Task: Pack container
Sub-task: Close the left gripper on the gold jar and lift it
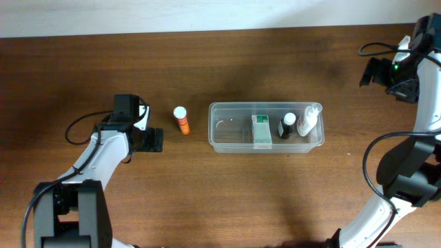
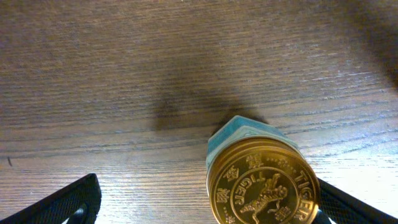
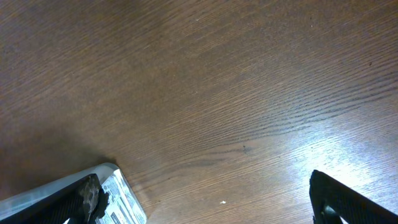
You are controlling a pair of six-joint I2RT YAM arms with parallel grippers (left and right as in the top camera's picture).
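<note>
Both end effectors are released, jaws spread wide. The left end effector point(image 1: 154, 140) sits low over the left part of the surface point(image 1: 207, 200). In its wrist view a small jar point(image 2: 262, 183) with a gold lid bearing a tiger stands between the fingers point(image 2: 74, 202), close by the right one and well apart from the left one. Whether the jar touches that right finger I cannot tell. The jar does not show from overhead.

The right end effector point(image 3: 205, 193) is at the far right corner, well apart from everything else, over bare wood. Beside its left finger lies a pale printed thing point(image 3: 121, 199) that I cannot make out.

Just right of the left end effector is an orange bottle point(image 1: 182, 121) with a white cap. Farther right, a little right of the middle of the surface, lies the container point(image 1: 219, 134), long side running left to right. Inside it, a white-and-green box point(image 1: 260, 131) sits near the middle. A dark bottle point(image 1: 286, 127) comes next to the right, and a white bottle point(image 1: 310, 119) is at the right end. Neither end effector touches the container.
</note>
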